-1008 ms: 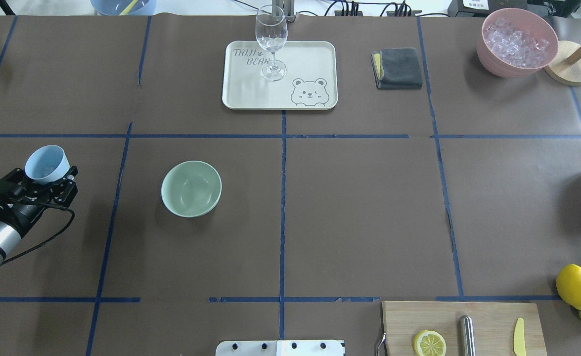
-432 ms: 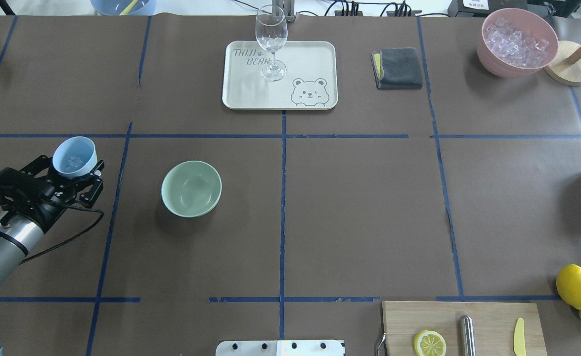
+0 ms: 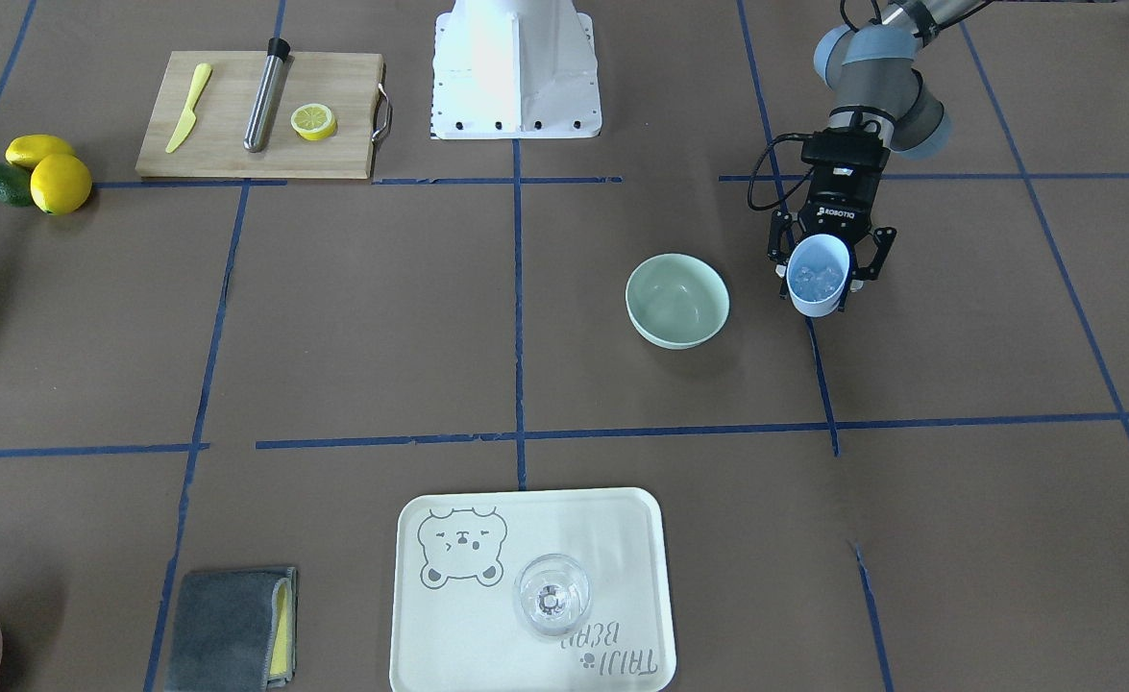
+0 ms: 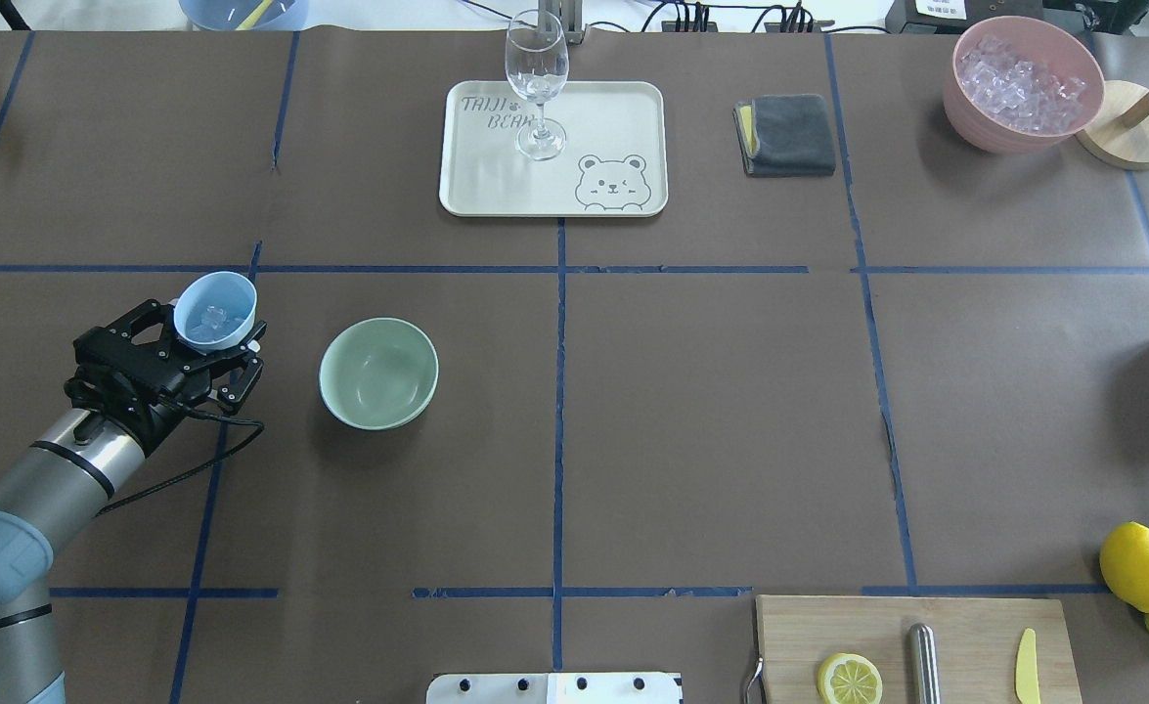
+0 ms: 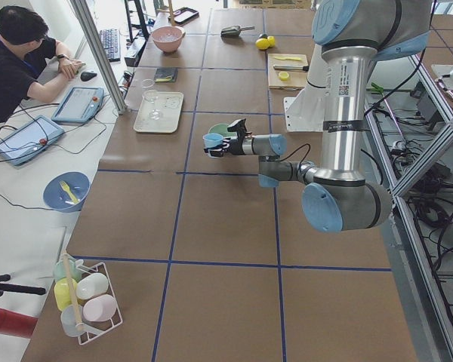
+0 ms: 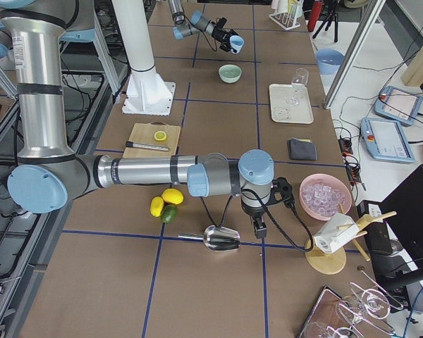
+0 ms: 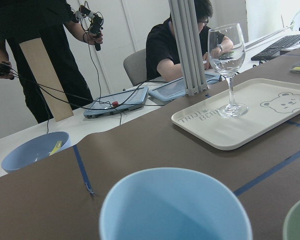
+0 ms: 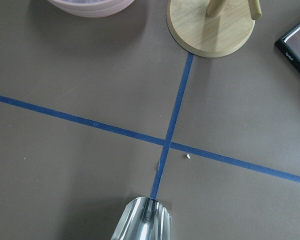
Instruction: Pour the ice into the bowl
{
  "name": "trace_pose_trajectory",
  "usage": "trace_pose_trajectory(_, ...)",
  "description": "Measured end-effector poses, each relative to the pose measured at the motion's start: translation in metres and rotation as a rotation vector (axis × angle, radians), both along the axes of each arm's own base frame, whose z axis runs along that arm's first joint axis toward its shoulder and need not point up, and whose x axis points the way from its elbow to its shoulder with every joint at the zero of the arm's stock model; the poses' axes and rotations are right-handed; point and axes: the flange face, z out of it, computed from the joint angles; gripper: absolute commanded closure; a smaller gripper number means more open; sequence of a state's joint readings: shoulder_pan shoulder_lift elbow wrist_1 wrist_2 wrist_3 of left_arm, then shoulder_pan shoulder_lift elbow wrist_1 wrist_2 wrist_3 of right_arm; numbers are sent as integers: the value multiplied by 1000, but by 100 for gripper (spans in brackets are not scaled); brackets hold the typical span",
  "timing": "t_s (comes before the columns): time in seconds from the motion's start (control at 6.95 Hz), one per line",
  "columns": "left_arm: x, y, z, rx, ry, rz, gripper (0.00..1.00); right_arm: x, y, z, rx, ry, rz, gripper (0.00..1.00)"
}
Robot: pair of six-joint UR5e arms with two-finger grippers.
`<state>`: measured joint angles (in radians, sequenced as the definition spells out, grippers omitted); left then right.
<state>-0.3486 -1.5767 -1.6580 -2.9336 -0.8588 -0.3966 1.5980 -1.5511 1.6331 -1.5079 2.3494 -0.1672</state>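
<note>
Beside bowl point(image 4: 378, 374), left fingers point(image 4: 242, 374) clasp cup point(image 4: 214, 311).

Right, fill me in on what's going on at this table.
The left gripper is shut on a pale blue cup, held upright above the table with a little clear ice inside. It is beside the mint-green bowl, not over it, and the bowl is empty, so nothing has been poured yet. At the table's other end, the right gripper hangs low by a metal scoop near the pink container; it is open and does not grip the scoop.
</note>
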Motion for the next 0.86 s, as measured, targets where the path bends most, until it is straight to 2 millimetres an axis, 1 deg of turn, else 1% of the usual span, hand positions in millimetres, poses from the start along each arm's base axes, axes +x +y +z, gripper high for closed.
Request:
trace_pose_trajectory(0.14,4,-3,0,47,-137,-6,100,1,2,3,-5,0,2,0)
trace_pose_trajectory(0.29,7,-7,-4,101,-265,-31,100,2,4,4,-8,-1,4,0)
trace_pose_trajectory(0.58,22,-15,-23,187,-472,-53,100,3,5,4,-10,-1,6,0)
trace_pose_trajectory(0.86,39,-16,-44,251,-612,-75,100,3,5,6,-12,-1,7,0)
